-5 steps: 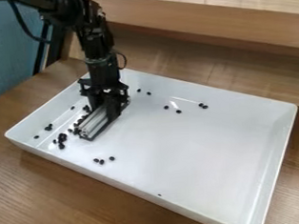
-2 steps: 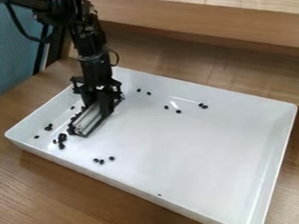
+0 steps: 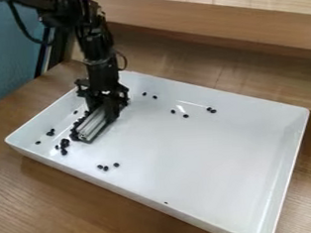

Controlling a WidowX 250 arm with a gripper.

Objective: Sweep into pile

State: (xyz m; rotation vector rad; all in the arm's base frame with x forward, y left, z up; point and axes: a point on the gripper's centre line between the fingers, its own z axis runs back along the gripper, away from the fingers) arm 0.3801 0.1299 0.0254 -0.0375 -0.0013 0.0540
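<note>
Has moved a little toward the tray's short left wall over the last second, then nearly come to rest, with the silver slotted metal bar (image 3: 92, 124) carried along by the black two-finger gripper (image 3: 105, 102). Seems closed to a narrow hold on the bar, low against the floor of the white rectangular tray (image 3: 207, 155). Has drawn nearer the left-hand cluster of small, dark, oval bean-like pieces (image 3: 65, 143), now just beside the bar's lower end. Probably means a short, useful stroke toward a pile there. Has left the outlying pieces just as before, so counts as partial gathering only.

Look almost black against the glossy white, smooth and rounded, some bunched and others single. Lie all inside the tray: strung along the bar's left side, clumped by its lower end, and dotted nearer the left wall. Then, farther off, a loose trio (image 3: 105, 168) toward the front wall, a close pair (image 3: 213, 111) near the back wall, and a few more between that pair and the gripper. Likely to roll or slide easily, and to slip round the bar's end if pushed too fast. Would need separate strokes for the trio and the back pieces, starting from their far side. Rests beneath it all, a brown wood-grain counter (image 3: 57, 194).
</note>
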